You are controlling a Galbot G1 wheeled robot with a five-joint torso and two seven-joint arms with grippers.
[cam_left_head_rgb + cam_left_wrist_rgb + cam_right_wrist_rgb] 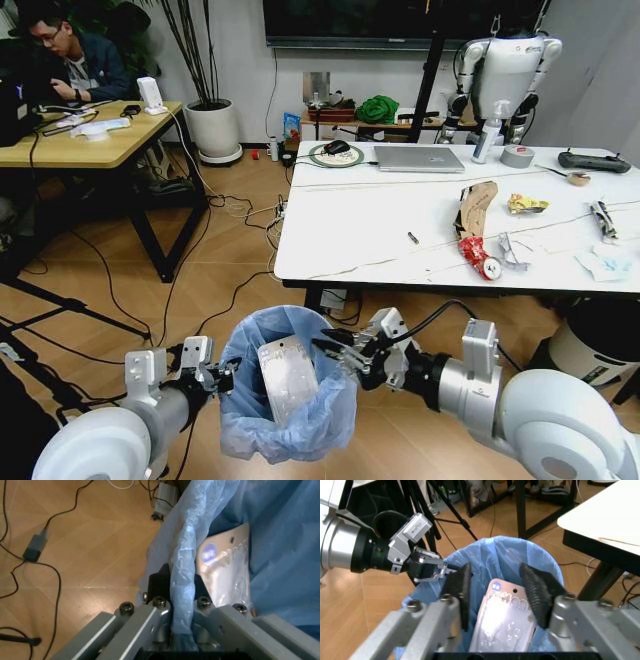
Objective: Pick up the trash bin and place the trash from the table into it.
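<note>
The trash bin [300,415], lined with a crinkly light-blue bag, hangs low in front of me, short of the table [380,225]. My left gripper [222,378] is shut on its rim; the left wrist view shows the bag [260,528] pinched between the fingers [159,588]. My right gripper [335,352] hovers open over the bin's mouth. A clear plastic packaging piece [502,624] stands inside the bin [495,551] below the spread pads [537,588]. On the table lie a brown cardboard piece [478,205], a red crushed can [478,257], wrappers [527,204] and tissue [605,265].
A laptop [418,158], tape roll [517,155] and spray bottle [490,130] sit at the table's far side. A wooden desk [90,145] stands at the left, with cables across the floor. A grey-white bin [590,345] stands under the table's right end.
</note>
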